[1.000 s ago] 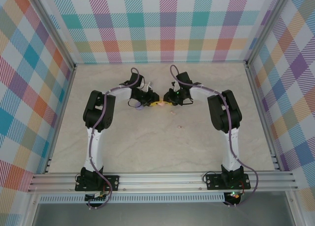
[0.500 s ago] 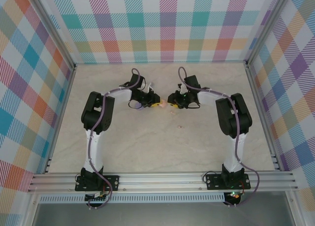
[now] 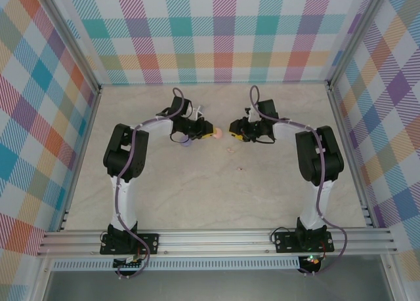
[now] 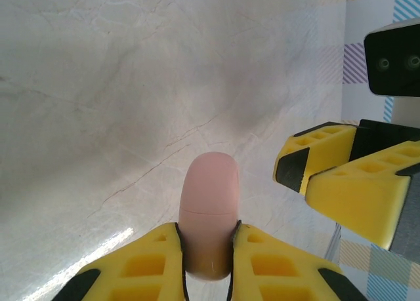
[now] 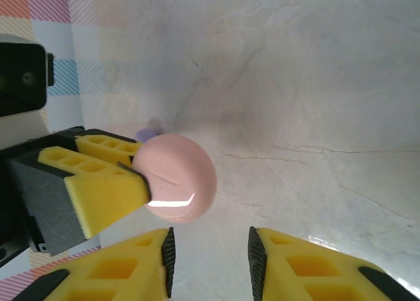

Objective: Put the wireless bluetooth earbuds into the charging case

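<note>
The pink round charging case point(image 4: 209, 202) is closed, with its seam showing, and my left gripper point(image 4: 207, 234) is shut on its lower half, holding it above the table. From above, the charging case point(image 3: 218, 134) sticks out of the left gripper point(image 3: 211, 132) towards the right gripper point(image 3: 234, 130). My right gripper point(image 5: 210, 255) is open and holds nothing, and the case point(image 5: 178, 183) hangs just beyond its left finger. Two tiny specks that look like earbuds point(image 3: 230, 149) lie on the table in front of the grippers, the second earbud point(image 3: 240, 168) a little nearer; their colour is too small to tell.
A purple round case point(image 3: 187, 142) lies on the table under the left arm's wrist, and the same purple case point(image 5: 149, 127) peeks out behind the left fingers point(image 5: 98, 183). Checked walls close in the marble table point(image 3: 197, 196) on three sides.
The right gripper has opened, let go of the pink case and drawn back to the right. The left gripper keeps hold of the case and has shifted slightly away from the bases.
</note>
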You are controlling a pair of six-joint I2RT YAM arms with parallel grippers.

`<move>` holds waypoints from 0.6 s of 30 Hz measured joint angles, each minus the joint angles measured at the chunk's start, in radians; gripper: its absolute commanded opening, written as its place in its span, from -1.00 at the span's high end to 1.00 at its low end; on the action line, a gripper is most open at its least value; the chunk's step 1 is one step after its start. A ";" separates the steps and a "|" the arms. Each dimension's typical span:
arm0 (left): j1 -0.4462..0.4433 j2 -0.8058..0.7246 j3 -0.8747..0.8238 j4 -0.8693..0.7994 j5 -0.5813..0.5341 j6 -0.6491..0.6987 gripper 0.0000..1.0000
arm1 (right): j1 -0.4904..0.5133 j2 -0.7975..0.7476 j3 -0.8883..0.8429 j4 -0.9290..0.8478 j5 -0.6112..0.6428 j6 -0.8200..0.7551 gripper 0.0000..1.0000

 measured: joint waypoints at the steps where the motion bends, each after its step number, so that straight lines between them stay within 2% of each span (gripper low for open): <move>1: 0.000 0.000 -0.005 0.003 0.000 -0.002 0.65 | 0.000 0.005 0.000 0.008 -0.010 0.003 0.19; 8: 0.000 -0.026 -0.024 0.039 0.011 -0.016 0.65 | 0.000 0.026 -0.010 0.061 -0.079 0.014 0.04; 18: 0.001 -0.202 -0.121 0.123 0.049 -0.019 0.63 | -0.001 0.008 -0.088 0.281 -0.218 0.068 -0.09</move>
